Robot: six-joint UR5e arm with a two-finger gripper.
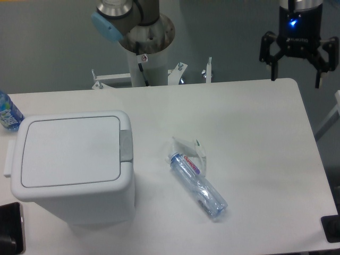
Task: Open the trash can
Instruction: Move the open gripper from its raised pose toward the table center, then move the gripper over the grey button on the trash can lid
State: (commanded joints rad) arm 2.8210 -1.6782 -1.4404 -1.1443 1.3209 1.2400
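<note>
The trash can (71, 164) is a large white boxy bin at the left of the table, its flat lid down and a grey push tab (126, 145) on its right rim. My gripper (296, 81) hangs open over the table's far right corner, far from the bin, with nothing between its fingers.
A clear plastic bottle (197, 186) lies on its side mid-table beside a crumpled wrapper (190, 146). A blue-labelled bottle (8, 112) shows at the left edge. The arm's base column (143, 48) stands behind the white table (255, 133). Dark objects sit at both front corners.
</note>
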